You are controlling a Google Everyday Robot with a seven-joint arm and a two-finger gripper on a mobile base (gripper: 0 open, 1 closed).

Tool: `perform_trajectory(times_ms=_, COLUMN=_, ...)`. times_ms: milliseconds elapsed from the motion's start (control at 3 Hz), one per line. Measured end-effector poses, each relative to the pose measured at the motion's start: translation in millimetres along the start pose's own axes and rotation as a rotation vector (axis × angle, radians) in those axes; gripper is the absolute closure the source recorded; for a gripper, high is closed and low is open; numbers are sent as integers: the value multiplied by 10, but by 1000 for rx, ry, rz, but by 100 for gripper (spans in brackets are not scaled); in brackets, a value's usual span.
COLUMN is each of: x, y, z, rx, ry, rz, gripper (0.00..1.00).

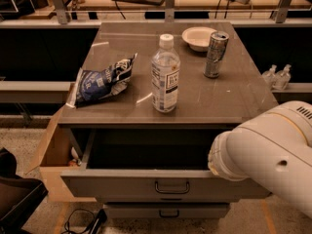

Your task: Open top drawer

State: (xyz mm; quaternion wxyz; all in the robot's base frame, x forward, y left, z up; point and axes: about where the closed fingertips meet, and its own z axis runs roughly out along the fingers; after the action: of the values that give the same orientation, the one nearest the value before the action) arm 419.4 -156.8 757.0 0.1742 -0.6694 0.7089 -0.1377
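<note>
The top drawer point(131, 183) is a wide grey metal drawer under the cabinet top. It stands pulled out toward me, its dark inside showing, with a small dark loop handle point(172, 187) at the centre of its front. My white arm point(273, 155) comes in from the lower right and its rounded end sits at the drawer's right front corner. The gripper itself is hidden behind the arm. A narrower drawer front point(165, 211) with a like handle sits below, shut.
On the grey cabinet top point(234, 96) stand a water bottle point(165, 74), a blue chip bag point(100, 82), a drink can point(215, 54) and a white bowl point(199, 37). An open cardboard box flanks the drawer at left. A dark object point(17, 199) sits at lower left.
</note>
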Motion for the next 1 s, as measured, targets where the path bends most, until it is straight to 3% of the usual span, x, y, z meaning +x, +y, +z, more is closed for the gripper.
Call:
perform_trajectory(times_ms=667, x=67, y=-65, z=419, rx=1, ry=-69, rz=2, gripper=100)
perform_trajectory(times_ms=1000, x=38, y=-106, z=564, rx=-11, ry=-71, rz=-13, gripper=100)
